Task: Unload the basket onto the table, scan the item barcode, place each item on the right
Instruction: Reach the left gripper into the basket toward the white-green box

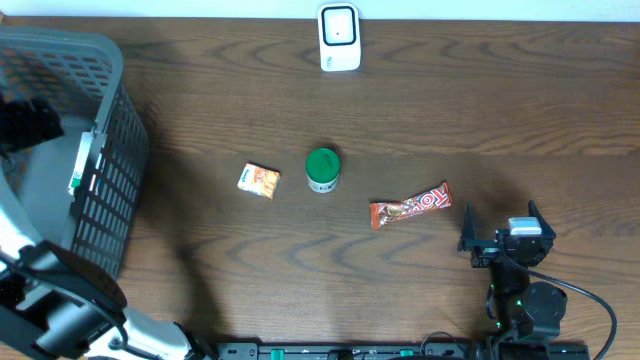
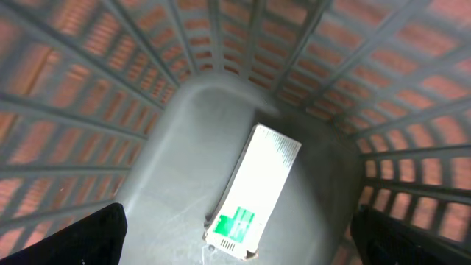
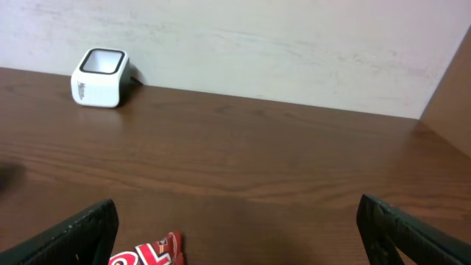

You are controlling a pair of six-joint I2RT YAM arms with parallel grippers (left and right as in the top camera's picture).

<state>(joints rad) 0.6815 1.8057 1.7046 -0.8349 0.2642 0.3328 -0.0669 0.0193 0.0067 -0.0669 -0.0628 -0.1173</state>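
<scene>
The white barcode scanner [image 1: 339, 37] stands at the table's far edge and shows at the far left of the right wrist view [image 3: 99, 77]. On the table lie an orange packet [image 1: 259, 180], a green-lidded can [image 1: 322, 170] and a red candy bar [image 1: 411, 205]. My right gripper [image 1: 500, 222] stands open just right of the candy bar [image 3: 151, 254], holding nothing [image 3: 239, 232]. My left gripper [image 1: 28, 125] hangs open inside the grey basket [image 1: 110, 120], above a white box with a green label [image 2: 254, 195] that lies on the basket floor, and is empty [image 2: 239, 239].
The basket takes up the table's left side, its mesh walls [image 2: 88, 88] surrounding the left gripper. The left arm [image 1: 60, 300] reaches up from the near left corner. A pale wall [image 3: 280, 44] rises behind the scanner.
</scene>
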